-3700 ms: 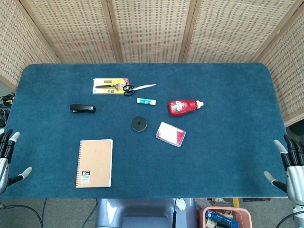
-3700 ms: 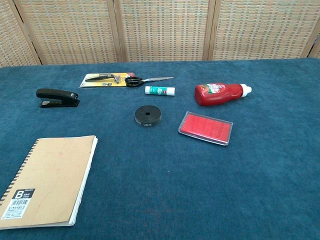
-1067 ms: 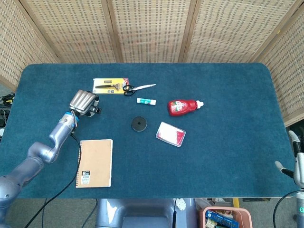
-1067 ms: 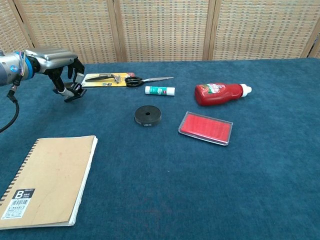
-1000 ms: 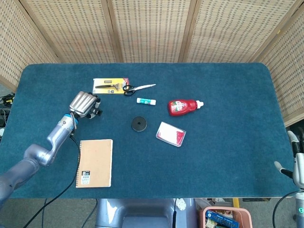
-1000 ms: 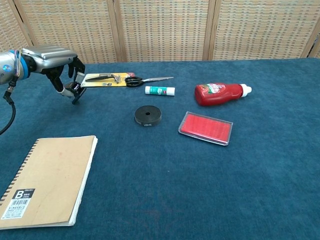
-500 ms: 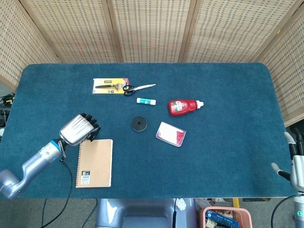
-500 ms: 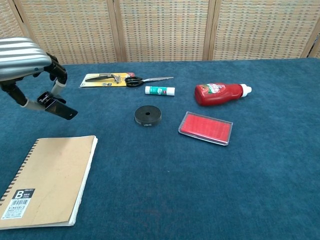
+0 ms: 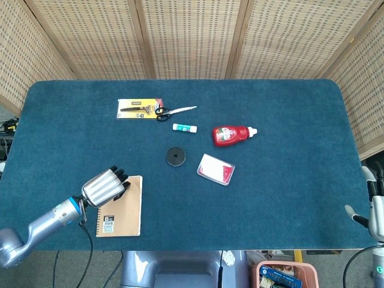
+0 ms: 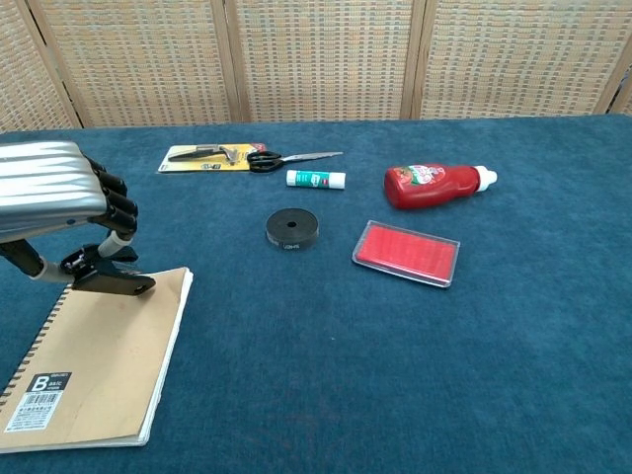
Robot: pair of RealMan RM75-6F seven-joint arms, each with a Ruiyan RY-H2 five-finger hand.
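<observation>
My left hand holds a black stapler just above the top edge of a tan spiral notebook at the table's front left. The stapler is mostly hidden under the hand in the head view. My right hand hangs off the table's right front edge, fingers apart, holding nothing; it does not show in the chest view.
On the blue cloth lie a black tape roll, a red clear-lidded case, a red bottle, a glue stick, scissors and a carded tool. Wicker screens stand behind.
My left hand reached in, picked the stapler up from the left of the table and carried it toward me, down over the notebook's top edge. The right hand barely shifted.
</observation>
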